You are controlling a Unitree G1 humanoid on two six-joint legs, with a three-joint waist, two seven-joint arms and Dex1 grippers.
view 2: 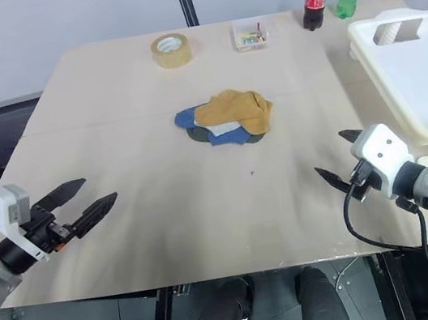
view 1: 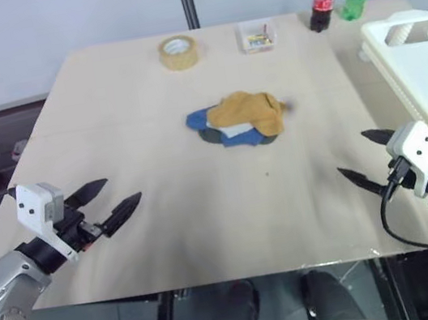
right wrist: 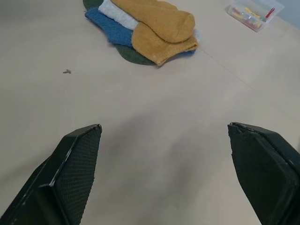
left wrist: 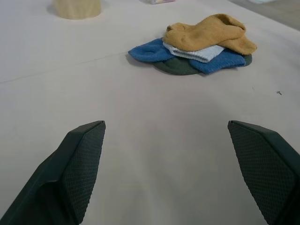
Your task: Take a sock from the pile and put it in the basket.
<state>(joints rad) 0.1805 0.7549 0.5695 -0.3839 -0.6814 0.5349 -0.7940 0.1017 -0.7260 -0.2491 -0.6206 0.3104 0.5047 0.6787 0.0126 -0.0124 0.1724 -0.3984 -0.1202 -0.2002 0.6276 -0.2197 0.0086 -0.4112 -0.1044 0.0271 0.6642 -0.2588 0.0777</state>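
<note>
Both pincers (view 1: 110,203) (view 1: 368,155) agape, pile (view 1: 238,120) beyond, long axis across table (view 1: 125,117).

My left gripper (view 1: 111,198) low at near left, black fingers spread wide, tips aimed forward and inward to my right. Nothing between fingers. White wrist block behind it, grey forearm trailing to lower left corner.

My right gripper (view 1: 368,155) low at near right, fingers likewise wide apart, tips aimed forward and inward to my left. Empty. Black cable loops under right wrist. Both grippers well apart.
</note>
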